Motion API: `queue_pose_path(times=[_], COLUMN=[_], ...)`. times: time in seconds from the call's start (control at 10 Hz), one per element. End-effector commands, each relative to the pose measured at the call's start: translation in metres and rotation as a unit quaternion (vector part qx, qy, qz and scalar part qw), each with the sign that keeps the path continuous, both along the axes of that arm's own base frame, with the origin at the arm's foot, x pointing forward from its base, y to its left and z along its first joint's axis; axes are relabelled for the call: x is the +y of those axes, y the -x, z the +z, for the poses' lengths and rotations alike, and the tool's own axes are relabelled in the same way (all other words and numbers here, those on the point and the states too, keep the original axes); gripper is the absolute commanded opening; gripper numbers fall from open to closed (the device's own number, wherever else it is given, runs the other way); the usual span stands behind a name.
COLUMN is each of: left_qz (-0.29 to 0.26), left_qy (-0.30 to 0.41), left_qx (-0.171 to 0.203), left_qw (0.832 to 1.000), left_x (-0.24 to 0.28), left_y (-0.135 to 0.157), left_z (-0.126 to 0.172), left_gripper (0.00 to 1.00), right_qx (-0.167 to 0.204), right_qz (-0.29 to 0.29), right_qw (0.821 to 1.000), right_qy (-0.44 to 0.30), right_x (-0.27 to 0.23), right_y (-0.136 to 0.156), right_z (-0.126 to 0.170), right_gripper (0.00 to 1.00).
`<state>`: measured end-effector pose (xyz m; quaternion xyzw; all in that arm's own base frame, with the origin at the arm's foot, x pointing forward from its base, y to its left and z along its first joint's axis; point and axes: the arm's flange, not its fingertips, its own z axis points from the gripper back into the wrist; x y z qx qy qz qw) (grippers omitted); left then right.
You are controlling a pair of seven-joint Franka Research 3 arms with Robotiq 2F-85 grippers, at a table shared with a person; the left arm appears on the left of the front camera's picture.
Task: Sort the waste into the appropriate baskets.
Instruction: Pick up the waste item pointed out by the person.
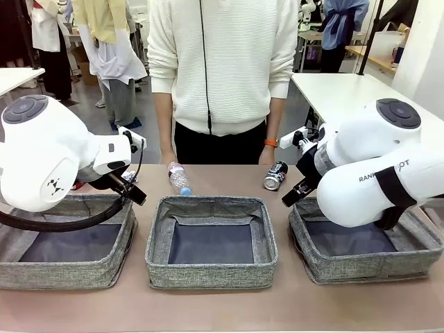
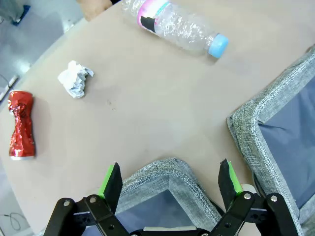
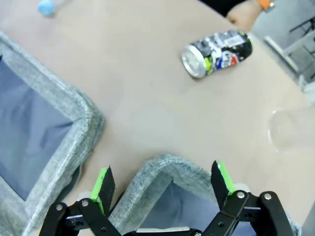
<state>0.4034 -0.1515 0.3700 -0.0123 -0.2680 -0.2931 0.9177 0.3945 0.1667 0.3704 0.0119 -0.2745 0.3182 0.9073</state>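
Observation:
My left gripper (image 2: 170,178) hangs open over the far corner of the left basket (image 2: 165,169), holding nothing. Beyond it on the table lie a crumpled white paper ball (image 2: 75,78), a crushed red can (image 2: 21,125) and a clear plastic bottle (image 2: 177,22) with a blue cap. My right gripper (image 3: 165,184) is open and holds nothing above the far corner of the right basket (image 3: 162,169). A dark printed can (image 3: 216,51) lies on its side past it, and a clear cup (image 3: 290,130) lies to the right. The middle basket (image 1: 211,274) holds nothing.
A person in a white sweater stands at the far edge, one hand (image 2: 93,6) near the bottle and a wrist with an orange watch (image 3: 266,4) near the can. The three baskets line the near half of the table; the litter lies in the strip behind them.

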Motion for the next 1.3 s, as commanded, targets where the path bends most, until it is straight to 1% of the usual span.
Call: queue_pose_path(times=[0.0,0.1,0.2,0.3,0.4,0.5,0.6,0.7,0.8,0.9,1.0,1.1,1.2], left_qz=[0.0,-0.006,-0.004,-0.009,-0.031,0.002,-0.006,-0.008,-0.038,-0.078,-0.064,-0.073,-0.052], left_qy=[0.0,-0.003,0.011,0.017,0.035,0.005,0.025,0.025,0.056,0.151,0.215,0.298,0.384], left_qx=[0.0,-0.02,-0.031,-0.08,-0.111,-0.111,-0.086,-0.11,-0.051,0.027,0.099,0.154,0.188], left_qw=[1.0,1.0,0.999,0.997,0.993,0.994,0.996,0.994,0.996,0.985,0.97,0.939,0.903], left_x=[0.0,0.01,0.03,0.045,0.048,0.037,0.023,0.03,0.037,0.074,0.113,0.159,0.216], left_y=[0.0,0.012,0.038,0.083,0.114,0.118,0.05,0.08,0.072,0.072,0.072,0.072,0.072], left_z=[0.0,0.043,0.1,0.152,0.17,0.162,0.154,0.192,0.176,0.179,0.177,0.17,0.156], left_gripper=[1.0,1.0,1.0,1.0,1.0,1.0,1.0,1.0,1.0,1.0,1.0,1.0,1.0], right_qx=[0.0,-0.007,-0.032,-0.071,-0.109,-0.155,-0.084,-0.124,-0.094,-0.047,0.006,0.079,0.139], right_qz=[0.0,-0.042,-0.022,-0.019,-0.024,-0.036,-0.019,-0.019,-0.034,-0.07,-0.111,-0.179,-0.217], right_qw=[1.0,0.999,0.999,0.996,0.993,0.987,0.996,0.991,0.991,0.984,0.963,0.924,0.869], right_qy=[0.0,-0.009,-0.031,-0.045,-0.046,-0.013,-0.039,-0.039,-0.085,-0.16,-0.246,-0.329,-0.422], right_x=[0.0,-0.005,-0.015,-0.03,-0.037,-0.036,-0.019,-0.026,-0.028,-0.057,-0.091,-0.128,-0.177], right_y=[0.0,0.017,0.039,0.081,0.113,0.125,0.052,0.082,0.079,0.09,0.1,0.108,0.117], right_z=[0.0,0.053,0.094,0.147,0.171,0.169,0.15,0.192,0.176,0.17,0.166,0.165,0.158], right_gripper=[1.0,1.0,1.0,1.0,1.0,1.0,1.0,1.0,1.0,1.0,1.0,1.0,1.0])
